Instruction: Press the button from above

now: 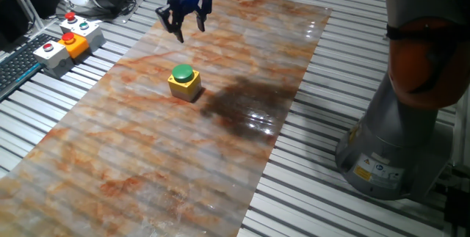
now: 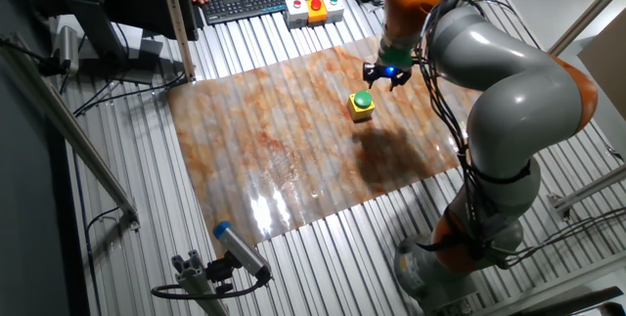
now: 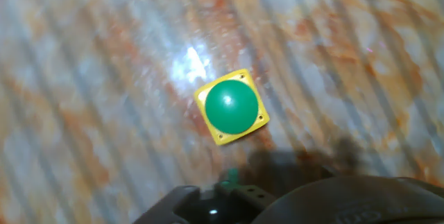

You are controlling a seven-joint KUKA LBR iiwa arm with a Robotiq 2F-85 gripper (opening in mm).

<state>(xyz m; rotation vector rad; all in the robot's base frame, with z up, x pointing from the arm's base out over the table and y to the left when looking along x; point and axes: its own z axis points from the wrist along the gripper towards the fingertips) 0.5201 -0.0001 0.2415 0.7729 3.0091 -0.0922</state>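
On the marbled orange-grey mat (image 1: 147, 156) covering the desk sat the round green dome button on its yellow box (image 1: 183, 81), mid-mat. Up behind it, on the far side, hung the black pincer (image 1: 185, 26), fingers spread apart, gripping nothing.

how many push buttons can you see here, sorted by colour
Green buttons: 2, the button on its yellow box on the marbled mat, and a small one on the grey box at the table's edge.
Red buttons: 3, at and on the boxes by the keyboard.
Total: 5
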